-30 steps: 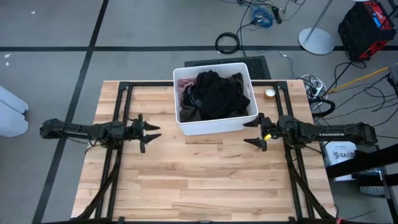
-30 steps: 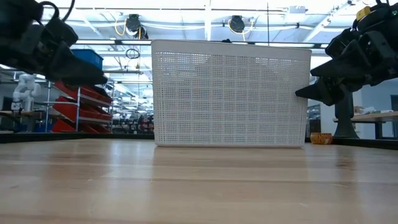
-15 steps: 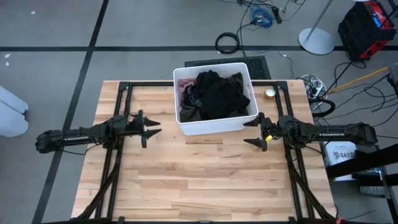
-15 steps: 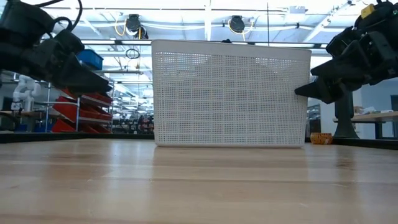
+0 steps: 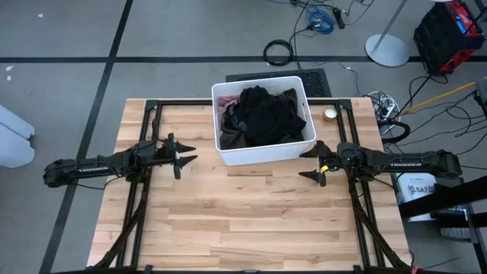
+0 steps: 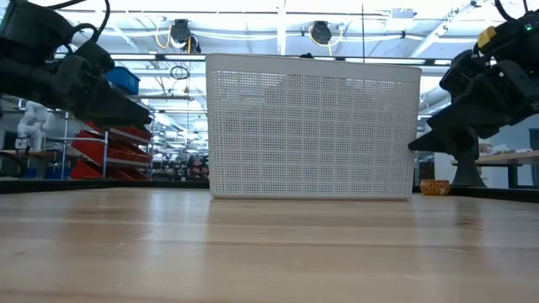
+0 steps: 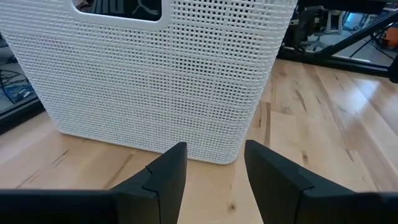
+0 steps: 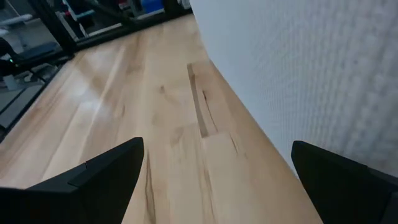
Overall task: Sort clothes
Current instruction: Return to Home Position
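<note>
black garment [image 5: 263, 118] topmost in white bin [image 5: 266, 155]

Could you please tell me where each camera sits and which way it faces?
High view: above the table, looking straight down; the left gripper and right gripper flank the white bin of clothes.
Low view: table-top height, level toward the bin's wall; both grippers at the sides.
Left wrist view: over its open fingers at the bin's corner.
Right wrist view: past its wide-open fingers along the bin's side.
All four share the bin.
</note>
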{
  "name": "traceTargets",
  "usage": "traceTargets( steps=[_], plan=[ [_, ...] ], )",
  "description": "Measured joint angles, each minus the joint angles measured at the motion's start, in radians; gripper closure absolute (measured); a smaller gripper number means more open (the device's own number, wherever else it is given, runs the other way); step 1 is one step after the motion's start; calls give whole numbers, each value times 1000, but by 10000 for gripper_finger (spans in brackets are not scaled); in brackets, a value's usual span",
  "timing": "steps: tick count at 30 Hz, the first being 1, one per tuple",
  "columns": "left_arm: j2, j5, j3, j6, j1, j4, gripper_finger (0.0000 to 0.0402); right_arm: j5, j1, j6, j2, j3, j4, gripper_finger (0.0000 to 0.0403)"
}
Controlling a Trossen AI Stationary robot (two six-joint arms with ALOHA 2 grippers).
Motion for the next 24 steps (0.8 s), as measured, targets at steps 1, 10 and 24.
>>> traceTargets(
  steps=[1, 10, 24],
  plan=[
    [0, 0, 0, 0, 0, 0, 230, 1, 0, -10, -5, 0, 5, 7],
    [0, -2, 0, -1, 0, 0, 230, 117, 1, -83, -123, 0, -22, 7],
    [0, -2, 0, -3, 0, 0, 230, -57, 2, -251, -311, 0, 0, 7]
  ],
)
